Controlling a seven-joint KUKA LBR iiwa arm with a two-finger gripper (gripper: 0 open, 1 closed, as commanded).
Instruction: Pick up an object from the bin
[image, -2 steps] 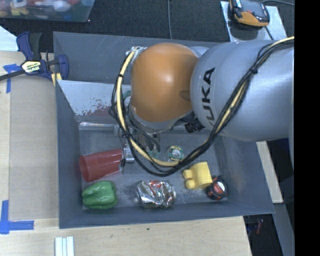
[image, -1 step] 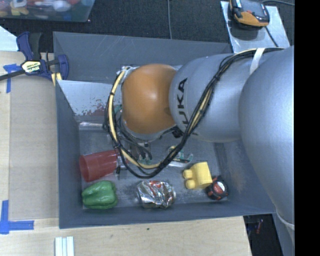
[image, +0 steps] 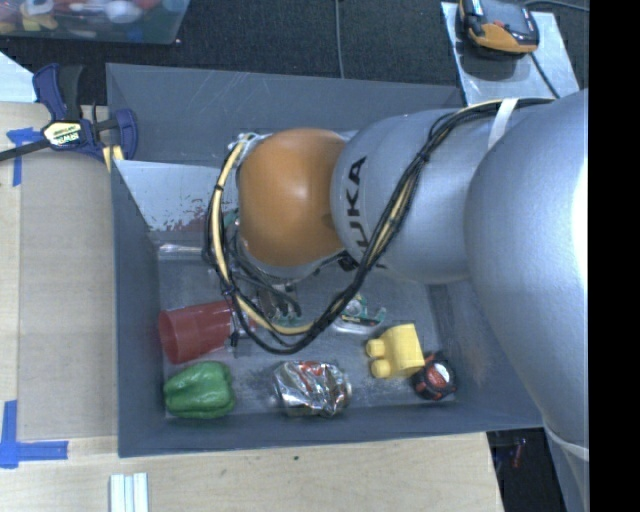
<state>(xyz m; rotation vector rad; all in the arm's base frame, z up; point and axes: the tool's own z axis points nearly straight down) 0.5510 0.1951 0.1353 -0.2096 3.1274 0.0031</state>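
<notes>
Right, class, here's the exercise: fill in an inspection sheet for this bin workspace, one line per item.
Surface: grey metal bin, reddish specks on its far left wall.
Job's things: red cup on its side at the left; green toy pepper in the near-left corner; crumpled foil wrapper near the middle; yellow plastic toy and small red-and-black round thing on the right.
Clutter: small green-and-white scrap behind the yellow toy.
Grippers: gripper low beside the red cup, under the orange wrist cover.
Cables: black and yellow cables loop below the wrist.
Surroundings: orange-and-black device beyond the far rim.
</notes>
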